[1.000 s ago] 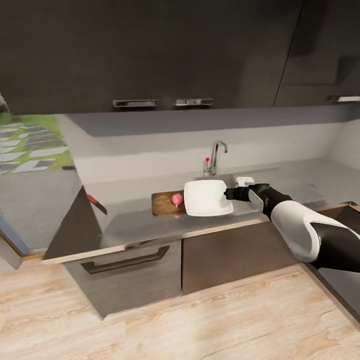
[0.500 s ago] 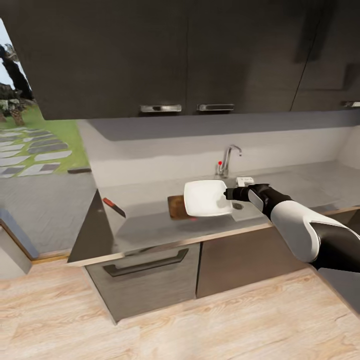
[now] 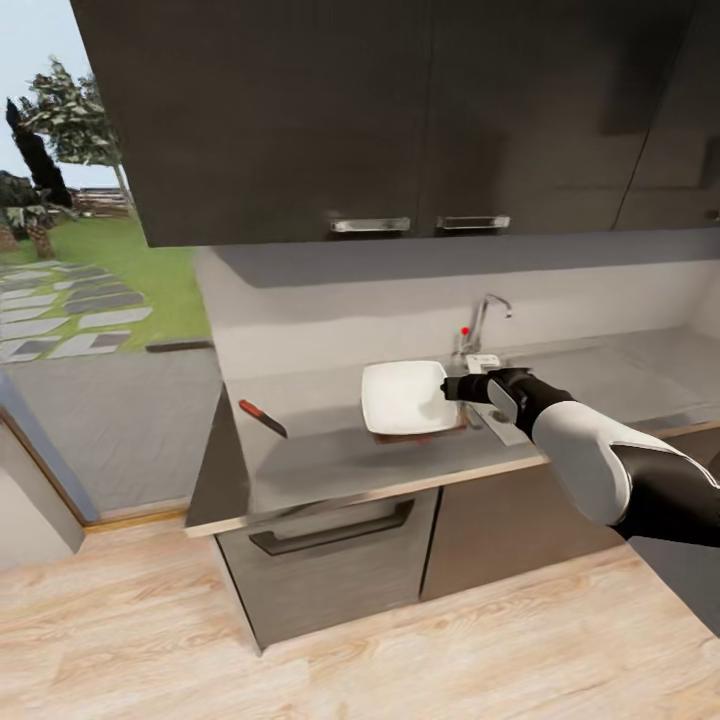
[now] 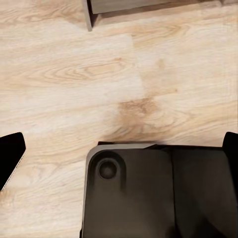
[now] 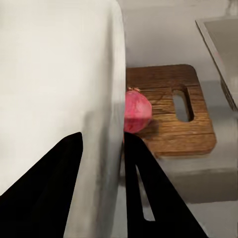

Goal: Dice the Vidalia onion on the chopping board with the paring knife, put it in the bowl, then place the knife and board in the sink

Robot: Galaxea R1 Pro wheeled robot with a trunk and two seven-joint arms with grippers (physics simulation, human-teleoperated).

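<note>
White and smooth, the bowl [image 3: 404,397] is pinched by its rim in the right gripper [image 3: 452,388], held tilted above the board [image 5: 171,111]. In the right wrist view the two dark fingers [image 5: 144,191] straddle the bowl's thin wall. Beneath it, the pink onion [image 5: 136,112] sits whole on the brown wooden board, beside its slot handle. To do this step well, I judge the bowl should be lowered level onto bare countertop [image 3: 330,455] beside the board, clear of the onion, before the fingers part. The red-handled knife [image 3: 262,417] lies well apart near the counter's far left end. The steel sink [image 3: 505,418] with its chrome tap [image 3: 483,322] lies just beyond the gripper. The left gripper [image 4: 119,153] hangs over pale wood-grain floor [image 4: 74,74], dark fingertips spread wide, holding nothing.
</note>
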